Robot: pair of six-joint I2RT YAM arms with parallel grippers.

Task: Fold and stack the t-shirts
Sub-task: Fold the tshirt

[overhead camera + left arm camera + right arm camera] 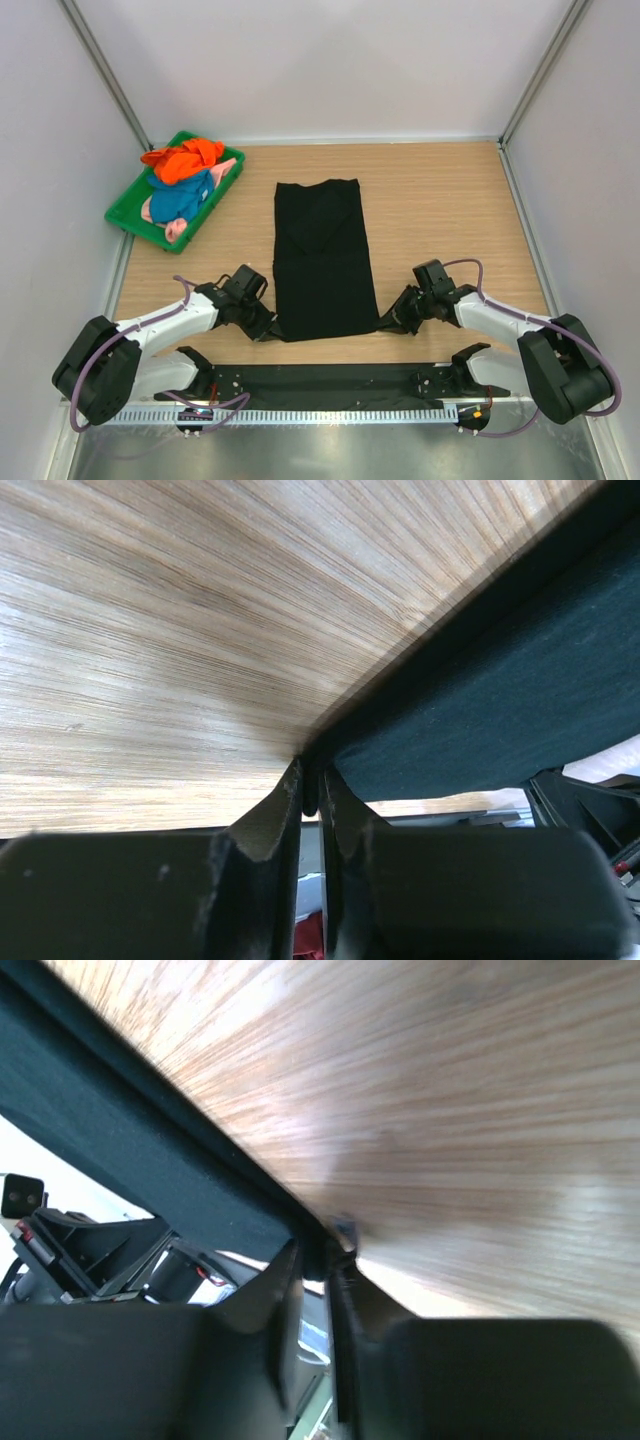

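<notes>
Wood table (450,200), white walls (320,60). One black t-shirt (322,260) flat at centre. One orange t-shirt (185,160), one blue t-shirt (180,198) and one pink t-shirt (175,228) heaped in one green tray (125,212), far left. Left gripper (270,330) and right gripper (385,322) each pinch a near corner of the black one.

The top camera looks down from high above the near edge on the whole wooden table (440,200), while each wrist camera skims low and very close over the boards at a near corner of the black t-shirt (322,250), which all three views share.
</notes>
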